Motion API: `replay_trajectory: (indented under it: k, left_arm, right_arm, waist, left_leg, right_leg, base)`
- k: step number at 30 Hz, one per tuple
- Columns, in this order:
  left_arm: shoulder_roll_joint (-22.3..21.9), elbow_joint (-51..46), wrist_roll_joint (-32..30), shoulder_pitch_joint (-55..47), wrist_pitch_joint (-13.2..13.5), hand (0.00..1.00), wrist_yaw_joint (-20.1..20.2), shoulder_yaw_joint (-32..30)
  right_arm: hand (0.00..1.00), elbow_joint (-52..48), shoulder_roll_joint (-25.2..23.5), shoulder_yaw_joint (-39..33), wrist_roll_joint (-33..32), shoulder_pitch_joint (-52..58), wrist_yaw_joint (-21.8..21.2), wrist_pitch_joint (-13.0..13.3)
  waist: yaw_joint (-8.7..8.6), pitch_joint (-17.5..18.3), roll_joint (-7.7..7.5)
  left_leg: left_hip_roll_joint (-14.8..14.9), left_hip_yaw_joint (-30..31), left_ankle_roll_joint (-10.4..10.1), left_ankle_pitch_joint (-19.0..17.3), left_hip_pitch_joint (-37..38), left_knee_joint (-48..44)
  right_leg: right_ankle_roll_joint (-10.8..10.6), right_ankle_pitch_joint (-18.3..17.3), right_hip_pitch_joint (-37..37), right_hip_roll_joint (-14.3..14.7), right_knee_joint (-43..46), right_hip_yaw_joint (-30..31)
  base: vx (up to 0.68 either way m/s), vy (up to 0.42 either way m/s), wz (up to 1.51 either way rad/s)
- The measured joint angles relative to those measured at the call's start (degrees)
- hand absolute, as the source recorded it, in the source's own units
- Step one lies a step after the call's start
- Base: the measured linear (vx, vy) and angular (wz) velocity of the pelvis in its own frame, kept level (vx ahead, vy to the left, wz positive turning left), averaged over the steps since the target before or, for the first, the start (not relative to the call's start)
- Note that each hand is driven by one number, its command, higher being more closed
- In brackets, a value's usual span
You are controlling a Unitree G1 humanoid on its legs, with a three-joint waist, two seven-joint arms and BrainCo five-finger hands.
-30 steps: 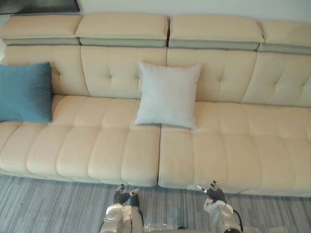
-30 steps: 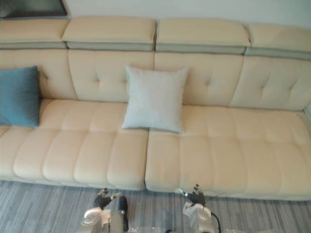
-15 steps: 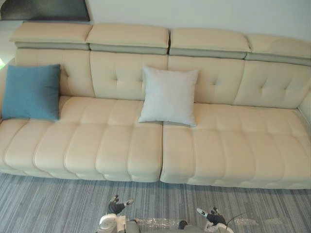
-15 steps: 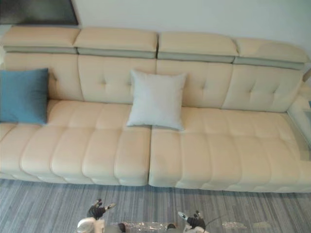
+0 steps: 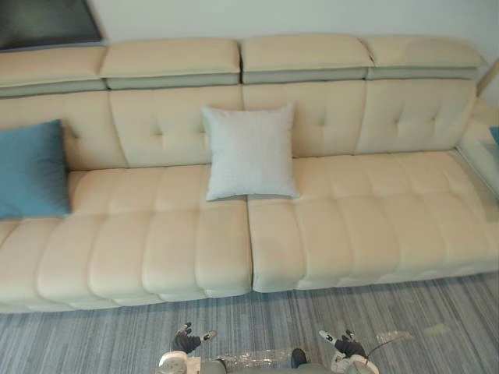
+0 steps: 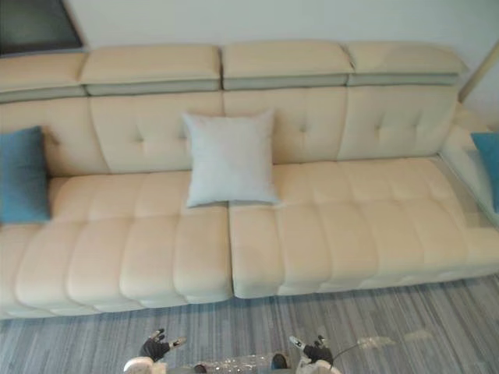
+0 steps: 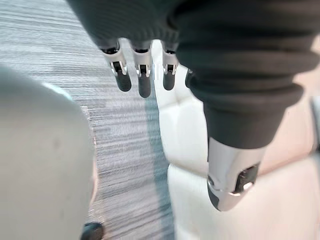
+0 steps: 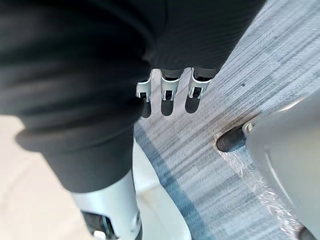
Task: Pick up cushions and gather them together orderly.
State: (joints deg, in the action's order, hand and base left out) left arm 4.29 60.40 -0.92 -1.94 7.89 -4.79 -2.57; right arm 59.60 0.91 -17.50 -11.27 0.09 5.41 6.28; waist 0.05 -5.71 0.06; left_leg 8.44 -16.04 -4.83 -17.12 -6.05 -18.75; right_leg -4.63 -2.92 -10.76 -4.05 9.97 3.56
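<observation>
The pale grey square cushion (image 5: 248, 152) leans upright, face outward, at the sofa (image 5: 351, 226) backrest's centre; the blue cushion (image 5: 31, 169) stands at the left end. The left hand (image 5: 187, 341) and right hand (image 5: 343, 345) have fingers straight and empty.

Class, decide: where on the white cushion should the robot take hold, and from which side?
Probably its two side edges, coming from the front. The white cushion stands nearly upright against the backrest, so its back is blocked while both sides are free.

I'm looking into a home living room: a long cream sofa (image 5: 359, 210) against a pale wall (image 5: 234, 17), a white cushion (image 5: 248, 152) and a blue cushion (image 5: 31, 167) on it, striped grey carpet (image 5: 101, 339) in front.
</observation>
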Motion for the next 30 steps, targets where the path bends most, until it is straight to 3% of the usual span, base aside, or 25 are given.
replay_trajectory:
  k: [2, 5, 7, 8, 9, 10, 11, 12, 14, 15, 16, 17, 18, 19, 20, 22, 24, 25, 26, 27, 28, 30]
  left_arm:
    - [-0.20, -0.05, -0.01, 2.17, 0.00, 0.00, 0.02, 1.27]
    - [-0.23, -0.39, -0.14, 3.64, 0.05, 0.00, 0.04, 2.47]
    - [-0.04, -1.49, -0.23, 5.13, 0.24, 0.00, 0.02, 2.77]
    - [-0.06, -1.57, -0.28, 5.82, 0.26, 0.00, -0.01, 3.41]
    - [0.71, -1.77, -0.71, 7.22, 0.44, 0.00, 0.00, 4.90]
    - [1.57, -1.79, -1.25, 8.30, 0.51, 0.00, -0.05, 6.17]
    - [1.97, -1.79, -1.30, 8.48, 0.53, 0.00, -0.05, 6.40]
    - [2.52, -1.73, -1.31, 7.99, 0.53, 0.00, -0.10, 6.22]
    - [2.58, -1.67, -1.84, 7.05, 0.51, 0.00, -0.08, 6.18]
    - [2.39, -1.65, -2.38, 6.65, 0.34, 0.00, -0.08, 5.82]
    - [2.24, -1.65, -2.43, 6.11, 0.28, 0.00, -0.07, 5.22]
    - [1.92, -1.67, -2.46, 4.74, 0.13, 0.00, -0.02, 4.15]
    - [1.78, -1.72, -2.49, 3.78, 0.14, 0.00, 0.01, 4.15]
    - [1.44, -1.75, -2.59, 3.11, 0.15, 0.00, 0.05, 4.30]
    - [1.49, -1.82, -2.64, 3.04, 0.15, 0.00, 0.05, 4.73]
    - [1.64, -3.10, -2.32, 3.13, 0.21, 0.00, 0.05, 5.33]
    - [1.47, -4.52, -2.31, 3.75, 0.23, 0.00, -0.05, 5.86]
    - [0.83, -4.77, -2.30, 4.08, 0.22, 0.00, -0.07, 5.82]
    - [0.26, -4.82, -2.28, 4.32, 0.21, 0.00, -0.05, 5.80]
    - [-0.03, -4.79, -2.27, 4.17, 0.18, 0.00, -0.04, 5.79]
    - [0.17, -4.32, -2.25, 4.00, 0.06, 0.00, -0.02, 5.75]
    - [-0.34, -4.08, -2.23, 3.81, -0.13, 0.00, 0.03, 5.85]
  right_arm:
    - [0.00, -0.09, 1.35, 1.12, 0.08, -1.25, 0.00, -0.03]
    - [0.00, -0.10, 3.30, 2.61, 0.24, -1.37, 0.20, -0.09]
    - [0.00, -0.17, 4.19, 3.53, 1.12, -1.58, 0.26, -0.09]
    - [0.00, -0.15, 4.42, 3.80, 1.85, -1.98, 0.30, -0.11]
    - [0.00, -0.17, 4.41, 4.19, 2.41, -1.86, 0.27, -0.23]
    - [0.00, -0.13, 4.02, 4.26, 2.44, -1.40, 0.26, -0.41]
    - [0.00, -0.12, 3.76, 4.48, 2.48, -1.15, 0.25, -0.54]
    - [0.00, -0.11, 3.51, 4.98, 2.52, -1.05, 0.15, -0.69]
    - [0.00, -0.07, 3.60, 4.97, 2.52, -0.95, 0.18, -0.68]
    - [0.00, -0.06, 3.73, 4.98, 2.53, -1.02, 0.14, -0.67]
    - [0.00, 0.04, 3.75, 5.06, 2.54, -0.85, 0.12, -0.69]
    - [0.00, 0.06, 3.89, 6.12, 2.49, -0.47, 0.14, -0.67]
    - [0.00, 0.08, 4.21, 6.87, 2.42, -0.22, 0.17, -0.58]
    - [0.00, 0.11, 4.19, 7.03, 2.37, -0.34, 0.19, -0.52]
    - [0.00, 0.45, 4.60, 6.95, 2.31, -0.86, 0.30, -0.49]
    - [0.00, 1.12, 5.15, 6.94, 2.23, -1.88, 0.34, -0.51]
    - [0.00, 1.16, 5.45, 6.31, 2.17, -3.10, 0.71, -0.46]
    - [0.00, 1.16, 5.59, 5.76, 2.17, -3.52, 1.06, -0.44]
    - [0.00, 1.50, 5.61, 5.15, 2.23, -4.37, 1.36, -0.42]
    - [0.00, 2.01, 5.66, 4.82, 2.30, -4.74, 1.46, -0.43]
    - [0.00, 2.28, 4.82, 4.56, 2.33, -5.20, 1.58, -0.53]
    - [0.00, 1.46, 4.61, 3.14, 2.59, -4.90, 1.59, -0.54]
  waist:
    - [-0.18, -1.35, 1.23]
    - [-0.24, -2.30, 3.05]
    - [-0.65, -2.63, 4.25]
    - [-0.61, -2.93, 4.54]
    - [-1.35, -3.27, 4.43]
    - [-1.60, -3.11, 3.38]
    - [-1.48, -2.97, 2.99]
    - [-1.41, -2.36, 1.54]
    - [-1.65, -1.95, 1.60]
    - [-1.97, -2.18, 2.07]
    - [-1.85, -2.37, 2.40]
    - [-1.69, -2.56, 2.59]
    - [-1.02, -3.15, 2.44]
    - [-0.25, -4.11, 2.07]
    - [0.79, -4.82, 1.39]
    - [1.87, -5.48, 0.80]
    - [2.37, -6.38, 1.38]
    - [2.40, -6.42, 1.48]
    - [3.05, -6.32, 2.16]
    - [3.56, -6.31, 2.50]
    - [4.07, -6.57, 1.54]
    - [4.23, -6.44, 1.32]
  left_leg:
    - [1.51, -4.38, 0.33, 0.14, 0.23, -0.45]
    - [2.94, -8.60, 0.43, 0.26, 3.79, -0.67]
    - [4.13, -9.38, 0.36, 0.30, 5.65, -2.22]
    - [4.33, -9.91, 0.50, 0.40, 6.81, -1.40]
    - [3.79, -10.81, 0.40, 0.45, 8.40, 0.10]
    - [3.10, -12.30, 0.10, 0.36, 9.64, 1.16]
    - [2.59, -13.15, -1.11, 0.45, 10.45, 1.80]
    - [2.16, -13.99, -2.71, 0.31, 12.24, 2.78]
    - [4.23, -14.72, -4.60, 1.15, 11.74, -0.06]
    - [7.72, -13.68, -4.96, 1.71, 9.08, -7.85]
    - [10.67, -12.15, -1.53, 3.32, 6.78, -15.73]
    - [14.30, -7.87, 9.63, 9.62, 2.17, -28.18]
    - [14.52, -2.12, 12.62, 13.09, -0.75, -35.54]
    - [12.58, 3.38, 9.72, 9.34, -3.35, -41.60]
    - [8.09, 9.22, 7.06, 5.83, -7.86, -45.89]
    - [2.32, 13.62, 5.04, 2.58, -13.83, -44.80]
    - [-1.77, 14.62, 3.65, 0.75, -16.21, -35.41]
    - [-4.99, 16.10, 3.00, 0.43, -15.74, -24.57]
    - [-8.42, 20.29, 1.40, 2.35, -13.49, -12.60]
    - [-9.43, 22.44, 1.76, 4.80, -12.02, -6.92]
    - [-10.29, 22.50, 4.17, 7.25, -10.16, -5.84]
    - [-10.82, 20.98, 5.32, 6.31, -8.58, -6.35]
  right_leg:
    - [3.02, 2.03, -3.11, 0.52, 0.97, -8.47]
    - [6.08, 4.15, -3.15, 1.22, 1.25, -16.09]
    - [6.74, 4.83, -3.51, 1.55, 3.33, -19.32]
    - [5.87, 4.07, -4.47, 1.33, 5.01, -20.19]
    - [4.33, 0.25, -6.09, -0.22, 8.79, -23.23]
    - [4.61, -0.64, -7.79, -2.72, 10.77, -26.80]
    - [5.19, -0.17, -8.63, -3.53, 11.05, -27.74]
    - [6.14, -1.09, -9.31, -4.12, 12.12, -27.83]
    - [7.86, -3.78, -8.91, -2.24, 12.59, -27.67]
    - [8.75, -4.54, -7.37, 0.46, 10.98, -27.90]
    - [9.71, -5.46, -5.58, 2.82, 9.63, -27.80]
    - [10.77, -6.24, -1.99, 5.52, 7.69, -26.52]
    - [11.71, -6.79, 1.13, 6.73, 6.26, -24.52]
    - [12.49, -7.28, 3.91, 7.75, 5.61, -22.07]
    - [13.06, -7.66, 6.46, 8.20, 4.50, -19.32]
    - [13.07, -7.66, 9.85, 8.57, 1.67, -15.49]
    - [12.93, -7.71, 12.80, 8.76, -0.54, -12.44]
    - [12.66, -7.87, 12.90, 8.66, -0.66, -10.52]
    - [11.85, -8.34, 12.81, 8.50, -0.61, -8.30]
    - [11.40, -8.59, 12.83, 8.85, -0.51, -7.13]
    - [9.76, -9.58, 12.96, 8.33, 0.29, -4.82]
    - [7.50, -10.91, 12.97, 7.14, 3.31, -3.80]
  base:
    - [0.10, 0.010, -1.19]
    - [0.12, -0.003, -1.24]
    - [0.11, -0.027, -1.01]
    - [0.09, -0.027, -0.60]
    - [0.07, -0.026, -0.37]
    - [0.09, -0.053, -0.31]
    - [0.15, -0.135, -0.49]
    - [0.24, -0.223, -0.60]
    - [0.30, -0.278, -0.52]
    - [0.34, -0.305, -0.40]
    - [0.42, -0.360, -0.65]
    - [0.36, -0.274, -0.82]
    - [0.36, -0.180, -1.05]
    - [0.35, -0.100, -1.27]
    - [0.35, -0.083, -1.15]
    - [0.35, -0.062, -1.13]
    - [0.37, 0.018, -0.87]
    - [0.38, 0.117, -0.75]
    - [0.37, 0.138, -0.91]
    - [0.32, 0.121, -0.99]
    - [0.32, 0.084, -0.69]
    - [0.32, 0.077, -0.43]
